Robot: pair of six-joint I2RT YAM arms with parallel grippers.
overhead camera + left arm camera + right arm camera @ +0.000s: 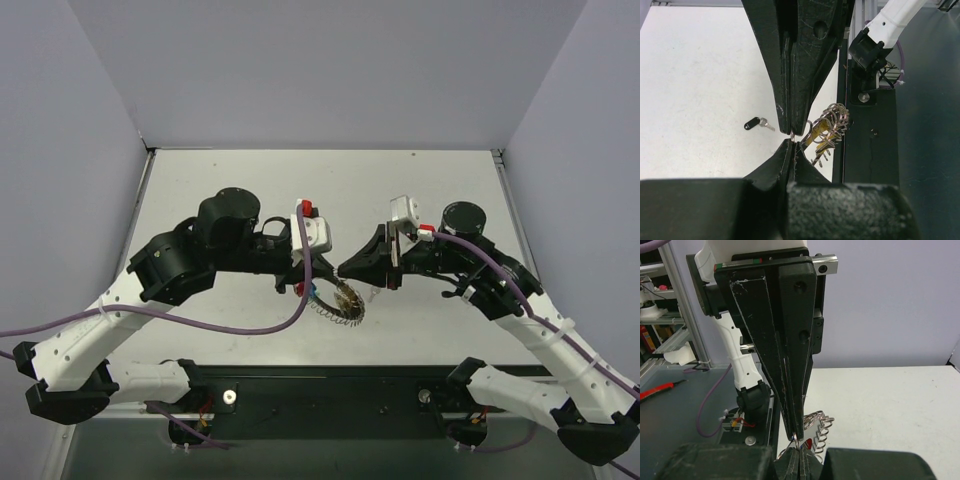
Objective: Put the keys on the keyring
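Observation:
The keyring [338, 305], a silvery coil-rimmed ring, hangs between my two grippers well above the table. It also shows in the left wrist view [836, 119] and the right wrist view [821, 426]. Keys hang on it: a yellow-headed one [821, 134] and a red-headed one [809, 444]. My left gripper [305, 287] is shut on a thin wire loop of the ring [791, 134]. My right gripper [346, 270] is shut on the same loop, tip to tip with the left [798, 448]. A loose black-headed key [753, 123] lies on the table beside them.
The white table [330, 190] has grey walls on three sides. A black base strip [330, 385] with both arm mounts runs along the near edge. Purple cables [230, 325] trail from the arms.

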